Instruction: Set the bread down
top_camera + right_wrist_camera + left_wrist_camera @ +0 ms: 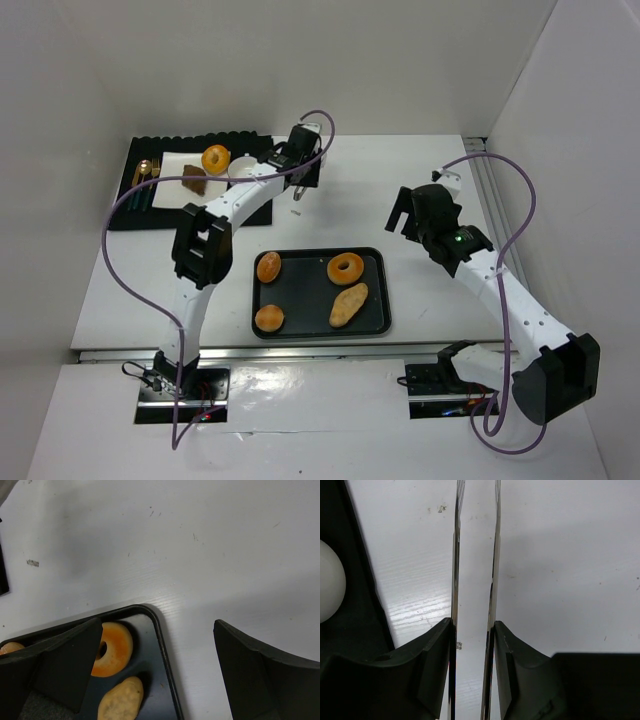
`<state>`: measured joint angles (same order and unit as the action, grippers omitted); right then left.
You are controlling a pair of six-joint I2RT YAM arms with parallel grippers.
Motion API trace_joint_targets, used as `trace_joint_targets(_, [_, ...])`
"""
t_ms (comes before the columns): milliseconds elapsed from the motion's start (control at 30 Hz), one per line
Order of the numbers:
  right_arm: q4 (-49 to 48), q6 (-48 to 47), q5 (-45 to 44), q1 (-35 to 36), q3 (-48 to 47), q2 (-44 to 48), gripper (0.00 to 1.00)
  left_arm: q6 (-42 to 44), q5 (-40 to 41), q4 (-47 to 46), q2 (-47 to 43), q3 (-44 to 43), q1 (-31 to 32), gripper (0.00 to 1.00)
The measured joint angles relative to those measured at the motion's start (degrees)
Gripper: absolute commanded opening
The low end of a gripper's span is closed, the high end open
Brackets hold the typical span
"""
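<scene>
A black tray (pixel 378 290) holds a ring doughnut (pixel 345 268), a long bread roll (pixel 348 304) and two round buns (pixel 269 266). My left gripper (pixel 297 178) is beyond the tray, over the bare table beside the black mat. It is shut on metal tongs (pixel 492 580), whose two blades run forward, slightly apart and empty. My right gripper (pixel 403 213) is open and empty above the table, off the tray's far right corner. In the right wrist view, the gripper (pixel 157 625) has the doughnut (pixel 112 649) and the roll (pixel 120 700) beside its left finger.
A black mat (pixel 135 210) at the back left carries a white plate (pixel 170 190) with a doughnut (pixel 215 158) and a brown piece (pixel 194 180), plus a white cup (pixel 240 168) and cutlery. The cup's rim (pixel 327 580) shows in the left wrist view. Walls enclose the table.
</scene>
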<state>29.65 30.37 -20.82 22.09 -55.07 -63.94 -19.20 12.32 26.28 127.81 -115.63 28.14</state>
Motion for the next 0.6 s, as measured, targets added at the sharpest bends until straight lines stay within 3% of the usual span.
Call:
trace_joint_targets(333, [0.02,0.00,-0.63,0.00,0.28,0.00,0.99,0.68,2.91,-1.03,3.67,-0.63,-0.02,0.56])
trace_joint_targets(533, [0.04,0.00,-0.90,0.00,0.33,0.00,0.99,2.82,3.61,-0.61,9.81,-7.78,-0.02,0.63])
trace_joint_targets(600, [0.07,0.00,-0.94,0.00,0.33,0.00,0.99,3.10,3.50,-0.50,11.47,-9.03,-0.02,0.74])
